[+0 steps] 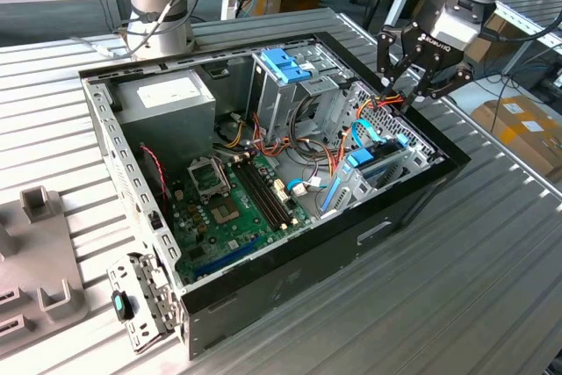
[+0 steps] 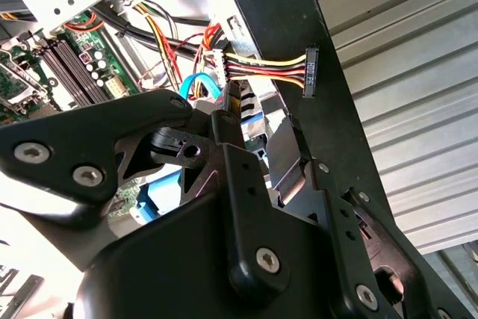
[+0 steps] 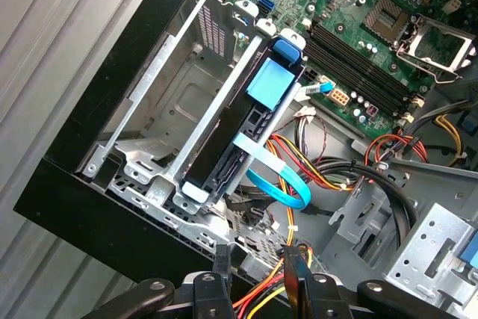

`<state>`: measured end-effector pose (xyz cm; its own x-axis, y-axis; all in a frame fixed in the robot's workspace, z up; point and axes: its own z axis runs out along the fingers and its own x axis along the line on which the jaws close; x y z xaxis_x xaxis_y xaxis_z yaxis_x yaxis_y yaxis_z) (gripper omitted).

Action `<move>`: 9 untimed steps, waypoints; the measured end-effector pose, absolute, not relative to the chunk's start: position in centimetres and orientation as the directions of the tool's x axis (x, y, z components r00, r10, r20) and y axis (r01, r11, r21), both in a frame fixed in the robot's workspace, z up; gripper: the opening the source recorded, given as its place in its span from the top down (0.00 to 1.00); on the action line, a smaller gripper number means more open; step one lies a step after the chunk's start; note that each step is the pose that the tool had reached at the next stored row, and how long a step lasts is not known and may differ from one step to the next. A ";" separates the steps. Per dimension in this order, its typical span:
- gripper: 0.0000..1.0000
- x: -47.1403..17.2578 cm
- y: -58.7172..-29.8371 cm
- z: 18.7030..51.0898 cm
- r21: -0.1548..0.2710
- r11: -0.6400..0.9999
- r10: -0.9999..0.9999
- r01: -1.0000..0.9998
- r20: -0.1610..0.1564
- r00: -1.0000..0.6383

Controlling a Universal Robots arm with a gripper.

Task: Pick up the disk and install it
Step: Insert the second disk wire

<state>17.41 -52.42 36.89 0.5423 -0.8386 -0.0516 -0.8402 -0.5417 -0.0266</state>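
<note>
Disk (image 3: 246, 121): you see it seated edge-up in the bay at the case's right end, its light-blue rail showing.
Handling: likely stiff, dense, shock-sensitive; hold it by the rail edges.
Pincer (image 1: 413, 76): hovers above that corner, partly open, empty.
Obstacles: blue ribbon cable (image 3: 280, 188) and loose power wires (image 2: 254, 69) crowd the bay.

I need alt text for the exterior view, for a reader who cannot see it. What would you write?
An open computer case lies on a slatted metal table, its green motherboard exposed. The robot arm's black tool hangs above the case's corner at the exterior view's right, over bundled cables and blue-tabbed parts.
</note>
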 end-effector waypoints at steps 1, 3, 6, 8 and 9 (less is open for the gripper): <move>0.58 17.4 -52.4 36.9 -0.027 -0.542 -0.839 -0.840 -0.052 0.542; 0.58 17.4 -52.3 36.9 -0.026 -0.542 -0.839 -0.840 -0.051 0.542; 0.58 17.5 -51.9 36.9 -0.027 -0.542 -0.838 -0.840 -0.052 0.542; 0.58 17.6 -51.7 36.9 -0.026 -0.542 -0.838 -0.840 -0.051 0.543; 0.58 17.7 -51.7 36.9 -0.027 -0.542 -0.838 -0.840 -0.051 0.543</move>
<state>17.68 -51.66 36.90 0.5428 -0.8383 -0.0515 -0.8398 -0.5422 -0.0265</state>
